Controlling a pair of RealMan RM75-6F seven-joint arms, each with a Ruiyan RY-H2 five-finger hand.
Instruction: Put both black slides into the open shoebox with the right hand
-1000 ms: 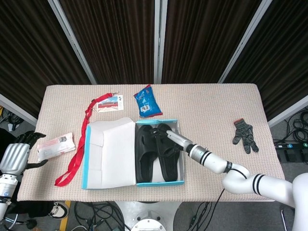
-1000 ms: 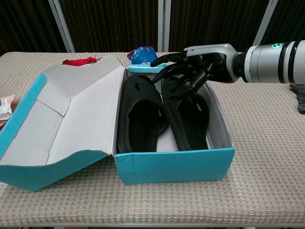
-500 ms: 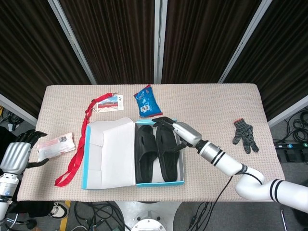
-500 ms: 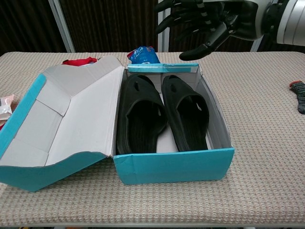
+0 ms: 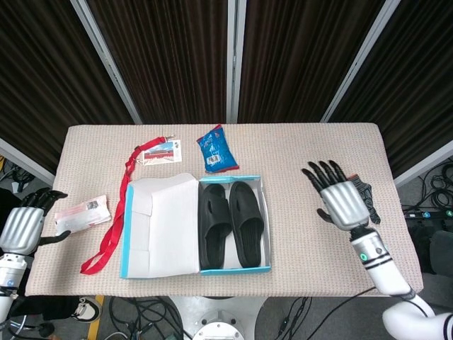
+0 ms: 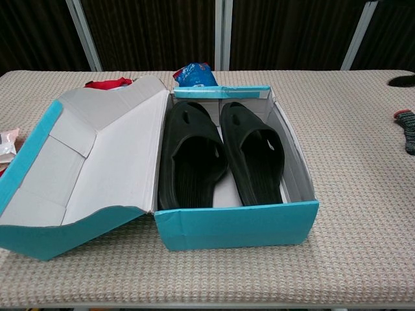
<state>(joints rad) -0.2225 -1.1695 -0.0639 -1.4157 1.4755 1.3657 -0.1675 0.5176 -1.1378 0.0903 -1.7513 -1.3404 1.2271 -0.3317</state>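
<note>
Two black slides lie side by side inside the open teal shoebox [image 5: 266,212] [image 6: 240,223]: one on the left [image 5: 214,225] [image 6: 191,155], one on the right [image 5: 247,222] [image 6: 254,150]. The box lid [image 5: 159,227] [image 6: 97,162] is folded out to the left. My right hand [image 5: 340,197] is raised well to the right of the box, fingers spread, holding nothing. Only a dark fingertip [image 6: 402,81] of it shows in the chest view. My left hand [image 5: 23,225] hangs off the table's left edge, fingers apart and empty.
A blue snack packet [image 5: 216,149] [image 6: 193,74] lies behind the box. A red lanyard with a card [image 5: 120,212] and a white packet [image 5: 81,214] lie left of it. A grey striped glove [image 5: 362,195] [image 6: 408,129] lies at the right, partly behind my right hand.
My right hand has left the right slide in the box, lifted out and pulled back far to the right. Both slides stay in the box. The left hand has not moved.
</note>
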